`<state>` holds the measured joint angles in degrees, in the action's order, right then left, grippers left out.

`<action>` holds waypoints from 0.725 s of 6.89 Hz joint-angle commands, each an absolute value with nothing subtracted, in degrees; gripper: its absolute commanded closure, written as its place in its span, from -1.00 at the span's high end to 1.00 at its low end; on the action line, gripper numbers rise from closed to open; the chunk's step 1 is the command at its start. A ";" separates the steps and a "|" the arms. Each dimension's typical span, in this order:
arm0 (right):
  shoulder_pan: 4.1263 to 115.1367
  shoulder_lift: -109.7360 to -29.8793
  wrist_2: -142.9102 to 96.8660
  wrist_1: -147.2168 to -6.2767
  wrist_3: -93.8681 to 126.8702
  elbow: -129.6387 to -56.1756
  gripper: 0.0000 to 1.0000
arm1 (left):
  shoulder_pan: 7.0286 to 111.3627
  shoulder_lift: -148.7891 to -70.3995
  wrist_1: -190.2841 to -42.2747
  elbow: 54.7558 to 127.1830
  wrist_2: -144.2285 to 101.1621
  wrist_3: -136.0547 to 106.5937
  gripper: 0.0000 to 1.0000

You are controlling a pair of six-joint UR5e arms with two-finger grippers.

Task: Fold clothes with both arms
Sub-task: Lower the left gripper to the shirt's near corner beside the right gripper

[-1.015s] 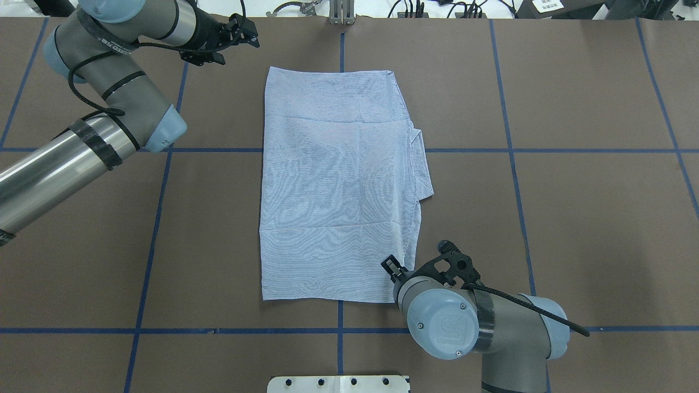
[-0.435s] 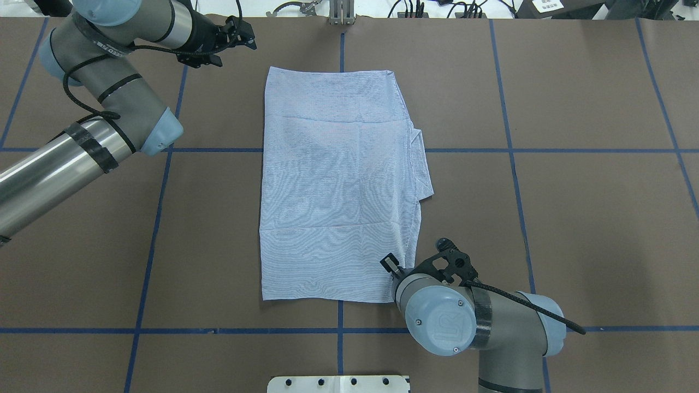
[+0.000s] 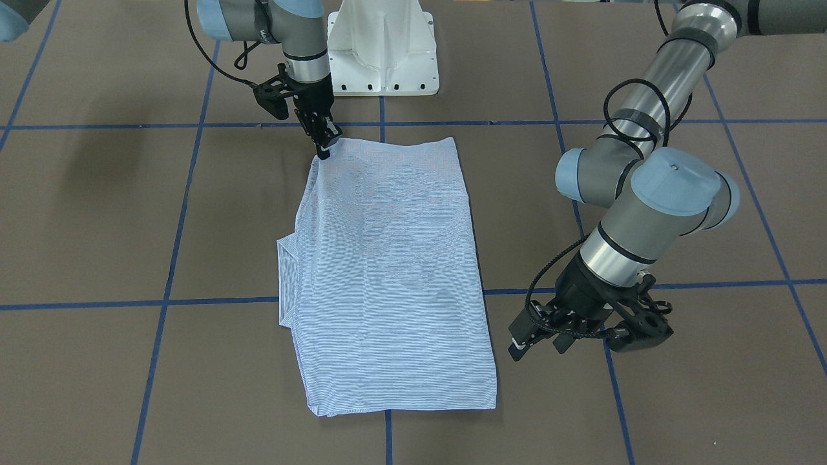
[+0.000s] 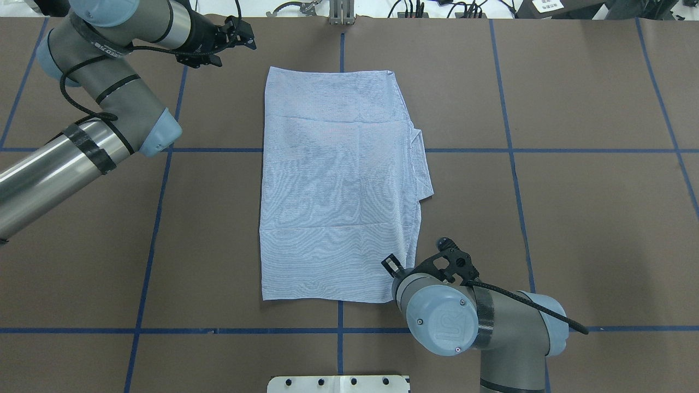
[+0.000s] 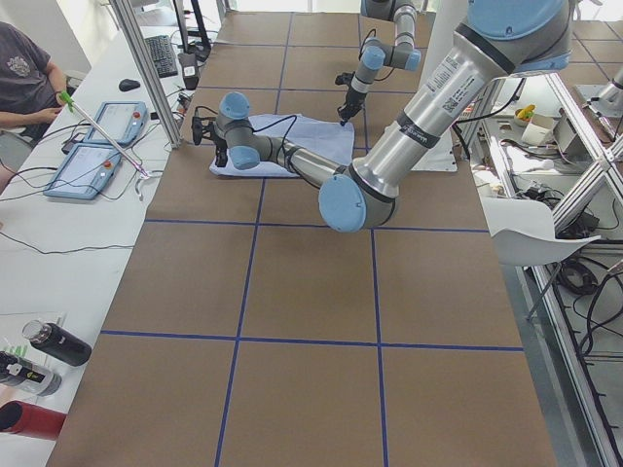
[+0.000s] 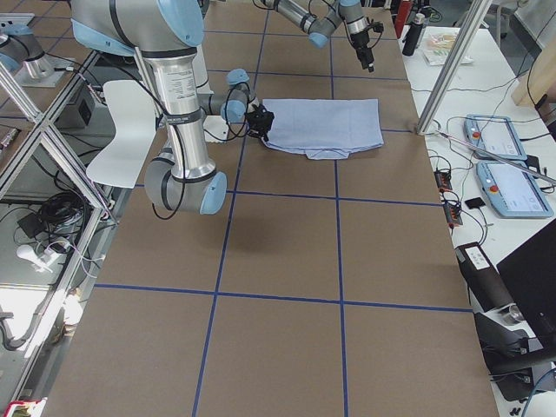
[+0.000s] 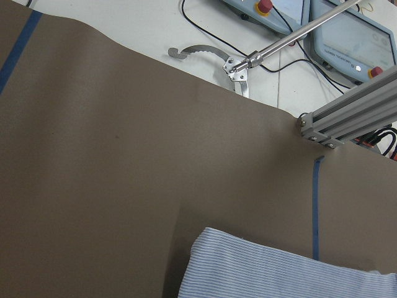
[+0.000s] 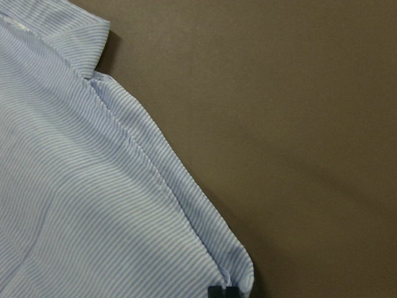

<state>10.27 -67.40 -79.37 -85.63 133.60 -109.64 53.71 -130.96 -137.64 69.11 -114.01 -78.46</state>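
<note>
So the big brown table with the blue tape grid [image 4: 573, 218] has the whole job sitting in the middle of it. Both silver-grey tube arms with light blue joint caps come in diagonally. The left arm [image 4: 82, 147] stretches to the far side and the right arm [image 4: 453, 322] is tucked in close to the robot's base.

The light blue, finely white-striped shirt [image 4: 338, 191] lies flat mid-table, already folded into a long rectangle. A small flap of cloth pokes out of its edge on the robot's right. Looks like the next fold is end over end, which would explain why each arm lines up on a corner of its own.

The black two-finger right gripper [image 3: 323, 145] points straight down with its tips on the shirt's near right corner. The wrist view shows two dark fingertips [image 8: 223, 292] touching that corner. The gripper has pinched the cloth.

The black left gripper [image 4: 247, 35] hangs just beyond the far left corner, apart from the fabric. Its jaws look parted and it carries nothing, probably lining up its own grab.
</note>
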 commanded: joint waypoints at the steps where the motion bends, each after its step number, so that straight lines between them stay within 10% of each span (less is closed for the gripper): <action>1: 8.63 -67.94 -79.45 -88.05 133.77 -111.96 -1.00 | 51.78 -124.32 -137.55 80.26 -115.13 -82.40 0.87; 5: 5.45 -68.03 -79.45 -95.36 135.88 -117.77 -1.00 | 30.39 -104.54 -137.64 107.36 -105.62 -102.27 0.87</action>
